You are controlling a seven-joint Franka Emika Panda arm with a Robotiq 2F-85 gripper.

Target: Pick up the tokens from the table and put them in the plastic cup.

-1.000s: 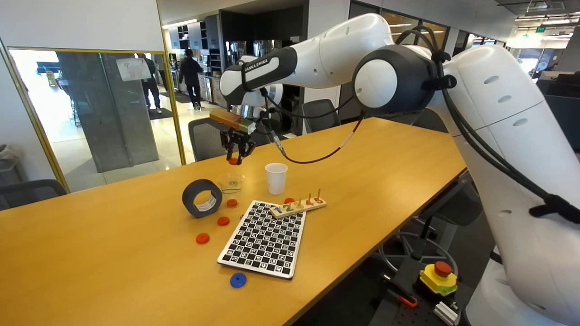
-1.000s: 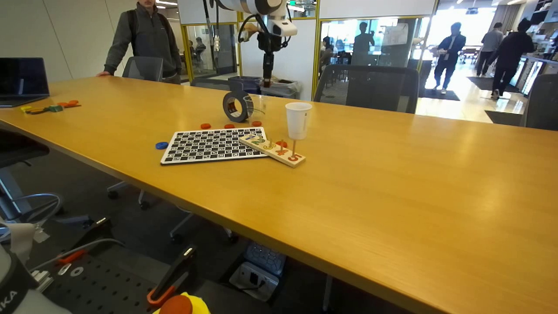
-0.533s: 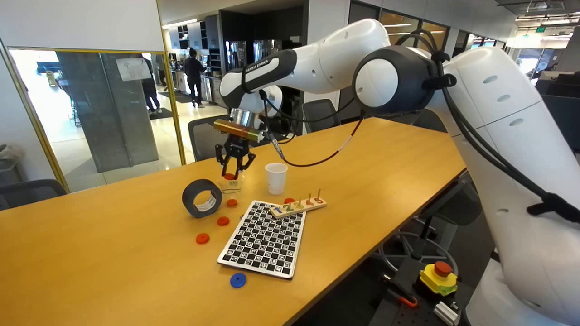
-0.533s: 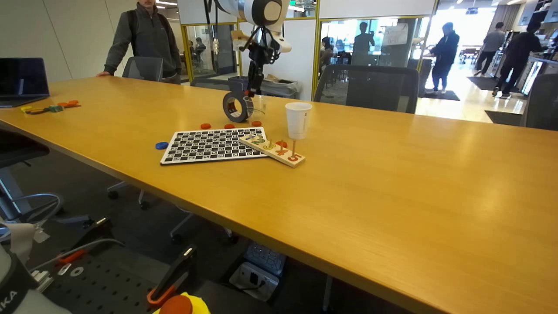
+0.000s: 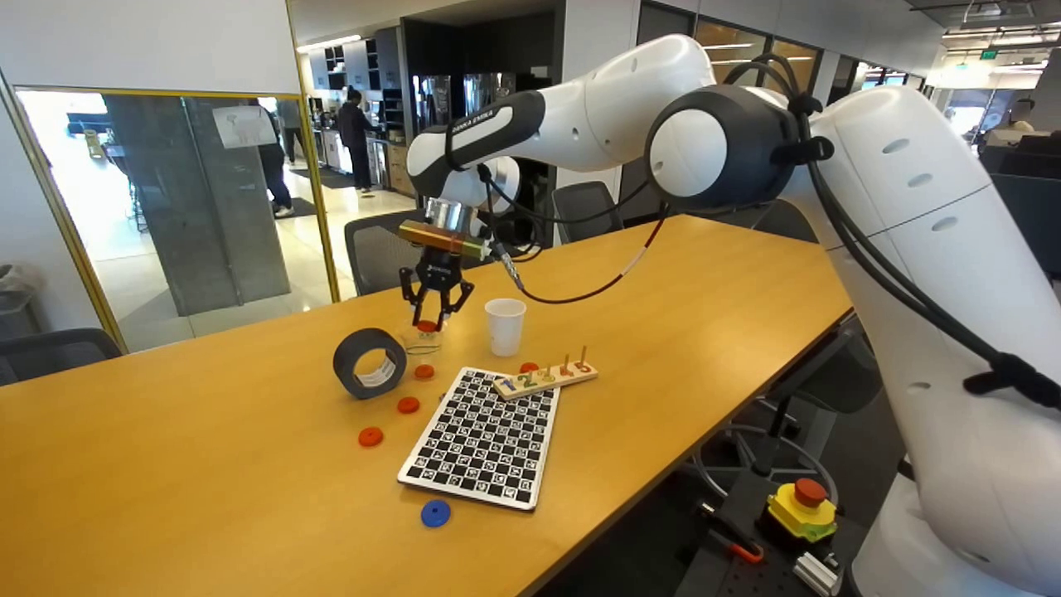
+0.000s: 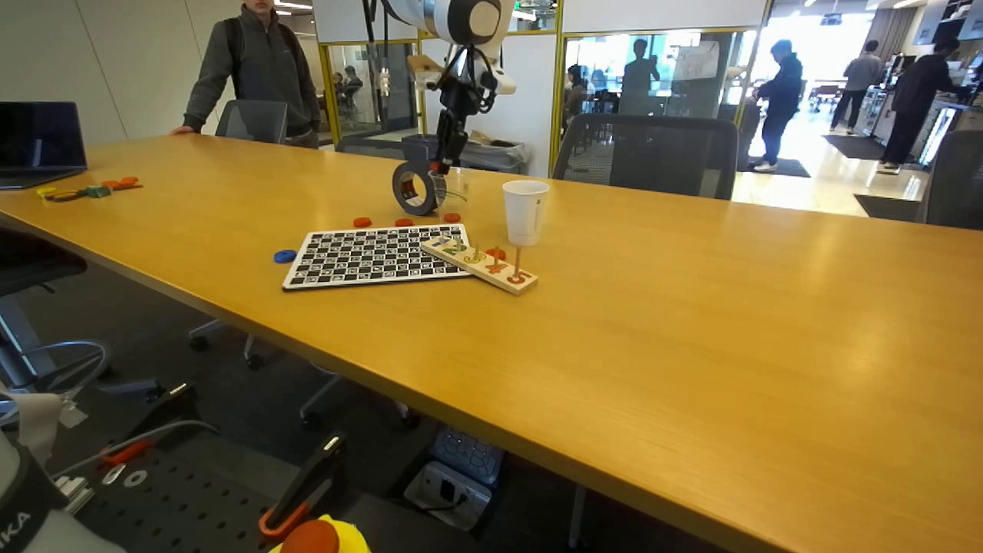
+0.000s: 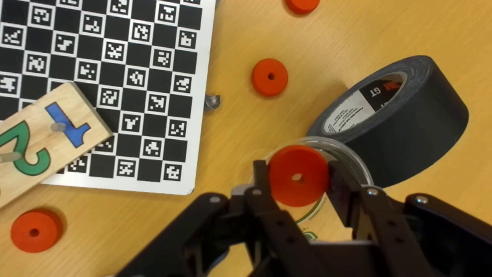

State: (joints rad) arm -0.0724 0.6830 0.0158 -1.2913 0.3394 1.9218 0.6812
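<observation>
My gripper (image 5: 427, 322) is shut on a red token (image 7: 298, 176), a disc with a centre hole, gripped by its edges. It holds the token over the mouth of a clear plastic cup (image 7: 359, 163) with green print; I cannot tell if the token is above the rim or level with it. The white tapered cup (image 5: 505, 327) stands apart on the table (image 5: 663, 332). Red tokens lie on the table: one near the clear cup (image 5: 423, 371), two nearer the front (image 5: 408, 405) (image 5: 370, 436), one behind the numbered peg board (image 5: 529, 367). A blue token (image 5: 435, 512) lies in front.
A black tape roll (image 7: 415, 130) stands against the clear cup. The checkered board (image 5: 489, 439) lies in front, with the wooden numbered peg board (image 5: 564, 377) resting on its corner. A laptop (image 6: 42, 142) and small coloured items (image 6: 92, 189) lie at the table's far end.
The gripper has come down with the red token to the clear cup's mouth, then shifted slightly toward the white cup. The cups and the tokens on the table have not moved.
</observation>
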